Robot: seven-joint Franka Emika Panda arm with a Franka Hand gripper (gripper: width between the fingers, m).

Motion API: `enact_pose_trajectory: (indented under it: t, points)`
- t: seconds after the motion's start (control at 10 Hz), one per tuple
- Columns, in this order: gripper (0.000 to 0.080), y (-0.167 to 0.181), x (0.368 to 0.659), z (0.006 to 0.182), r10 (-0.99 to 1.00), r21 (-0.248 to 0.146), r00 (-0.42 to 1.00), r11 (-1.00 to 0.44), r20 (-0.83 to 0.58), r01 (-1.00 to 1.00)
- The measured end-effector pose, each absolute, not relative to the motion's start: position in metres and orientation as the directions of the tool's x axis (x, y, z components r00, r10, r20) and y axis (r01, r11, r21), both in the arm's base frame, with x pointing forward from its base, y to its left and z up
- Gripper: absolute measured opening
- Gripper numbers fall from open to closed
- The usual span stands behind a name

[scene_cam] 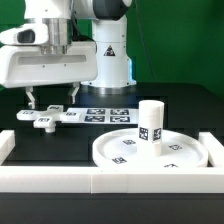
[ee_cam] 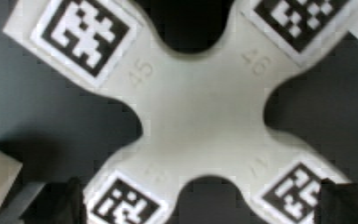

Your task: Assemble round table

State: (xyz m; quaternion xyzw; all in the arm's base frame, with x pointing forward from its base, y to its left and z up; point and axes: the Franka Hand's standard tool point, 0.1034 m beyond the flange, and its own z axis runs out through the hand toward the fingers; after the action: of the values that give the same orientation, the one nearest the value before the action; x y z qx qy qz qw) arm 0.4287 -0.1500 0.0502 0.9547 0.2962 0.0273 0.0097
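Observation:
The flat lobed foot piece (scene_cam: 45,119) lies on the black table at the exterior view's left. In the wrist view it (ee_cam: 194,110) fills the picture as a white X shape with a square tag on each lobe. My gripper (scene_cam: 52,100) hangs just above it, open and empty, with its fingers (ee_cam: 55,202) standing wide on either side of the piece (ee_cam: 202,208). The large rimmed round disc (scene_cam: 108,152) lies at the front right. The short cylindrical post (scene_cam: 150,122) stands upright on the disc.
The marker board (scene_cam: 108,115) lies flat behind the disc, right of the foot piece. Long white barrier bars run along the front (scene_cam: 110,182) and both sides (scene_cam: 6,146). The robot's base (scene_cam: 108,60) stands at the back.

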Motion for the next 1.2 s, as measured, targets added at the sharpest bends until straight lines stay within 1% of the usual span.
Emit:
enact_pose_trajectory:
  t: [0.3,1.2]
  points:
    - [0.0649,-0.155,0.424,0.046,0.571,0.028,0.820,-0.821,0.039,0.570]
    - [0.0649,-0.153,0.416,0.033,0.570,0.007,0.821,-0.822,0.020,0.570]
